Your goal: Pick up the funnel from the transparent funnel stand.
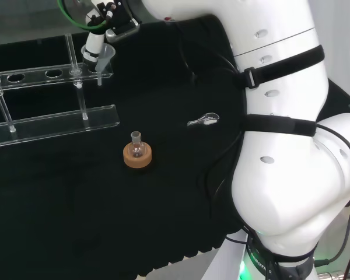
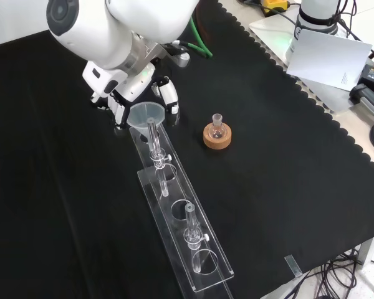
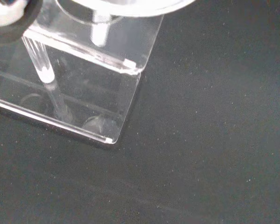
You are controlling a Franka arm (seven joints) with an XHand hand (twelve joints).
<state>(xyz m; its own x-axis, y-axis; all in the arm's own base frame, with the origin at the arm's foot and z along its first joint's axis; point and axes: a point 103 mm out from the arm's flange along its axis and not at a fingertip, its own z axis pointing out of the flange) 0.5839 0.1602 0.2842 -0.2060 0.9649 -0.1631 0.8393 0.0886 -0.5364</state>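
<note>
- Front view, nearest the camera: a clear funnel stand [image 2: 196, 261] runs lengthwise away across the black cloth [image 2: 287, 162]. It is two clear plates, one above the other on thin posts, and the upper plate has round holes.
- Farther back, to the right of the stand, a small round glass flask [image 2: 217, 128] sits upright in a cork ring [image 2: 217, 137]. Whether anything is in the flask cannot be told.
- At the stand's far end a clear funnel [image 2: 146, 114] sits in the last hole, bowl up and stem down through the plate.
- The hand [image 2: 128, 87] is at the funnel, fingers curled around its bowl.
- Head view: a small clear scoop [image 1: 203, 120] lies on the cloth, right of the flask.
</note>
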